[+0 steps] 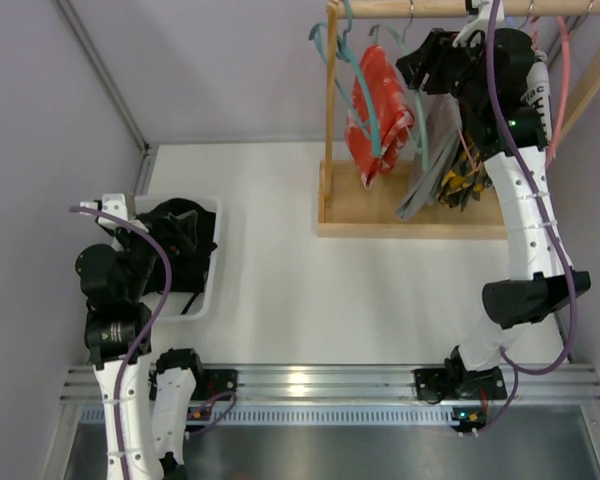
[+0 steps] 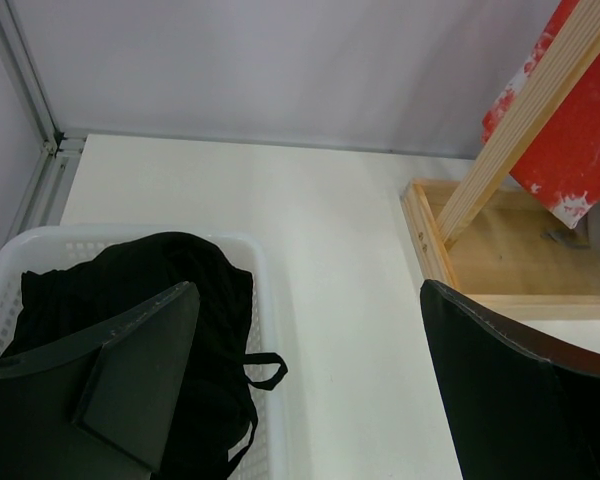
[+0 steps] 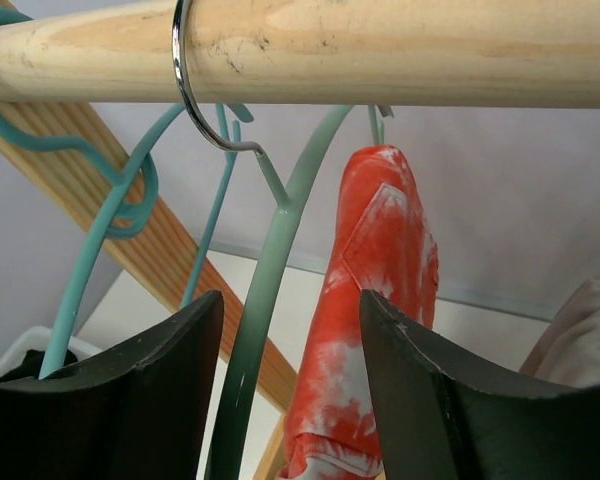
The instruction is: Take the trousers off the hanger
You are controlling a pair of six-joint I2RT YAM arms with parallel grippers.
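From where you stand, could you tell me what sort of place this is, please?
Probably a robot test cell for laundry: plain grey walls, a wooden clothes rack with hangers, and a white basket holding black clothing.

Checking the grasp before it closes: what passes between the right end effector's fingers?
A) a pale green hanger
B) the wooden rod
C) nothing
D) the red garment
A: the pale green hanger runs down between the spread fingers of the right end effector, under the wooden rod, with the red garment behind.
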